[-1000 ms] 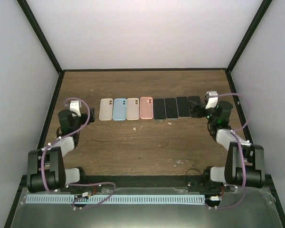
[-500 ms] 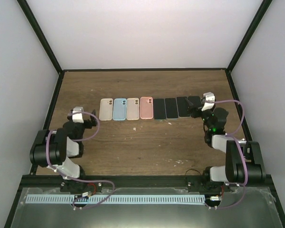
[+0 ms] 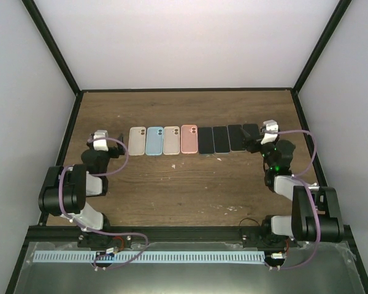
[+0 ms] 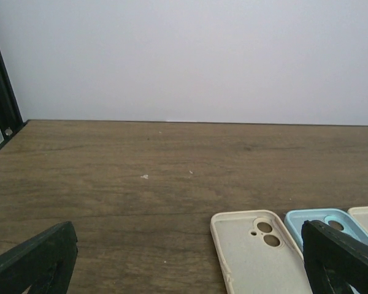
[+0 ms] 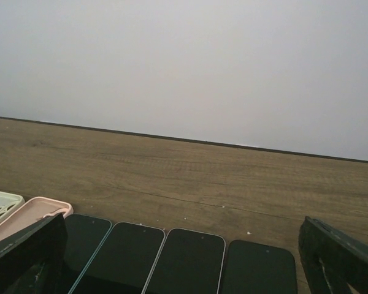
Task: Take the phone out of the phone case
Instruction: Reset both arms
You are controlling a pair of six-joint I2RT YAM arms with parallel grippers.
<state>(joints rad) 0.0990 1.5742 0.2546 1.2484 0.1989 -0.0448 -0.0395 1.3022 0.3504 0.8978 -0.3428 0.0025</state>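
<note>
Judging the task as close to finished, or at least with no removal under way: counting four cases lying flat in a row on the wooden tabletop (image 3: 184, 184), with four black phones (image 3: 221, 139) carrying the same row on. Taking the pink case (image 3: 189, 139) as the marker: finding a beige case (image 3: 171, 140) just to its left, then a blue case (image 3: 154, 141), then a cream case (image 3: 137, 141) at the far left end. Finding the phones just to its right, side by side, apparently screen-up. Reading the cases as probably empty, going by the cream case in the left wrist view, with its raised rim and its camera cut-outs showing a brownish colour like the tabletop. Not being able to confirm that for the other three, nor to rule out a thin dark case around one of the phones. Noting matte pastel shells with rounded corners, and slim glossy dark slabs for the phones, some edged with a thin pale line in the right wrist view. Seeing the left fingers (image 4: 37, 260) spread wide and gripping nothing, hovering low to the left of the pink case, past the cream case. Seeing the right fingers (image 5: 337, 257) equally wide and bare, hovering well to the right of the pink case, over or just beside the last phone. Leaving, in the event of a cased phone among them, a grip on shell and phone and a peeling apart.
</note>
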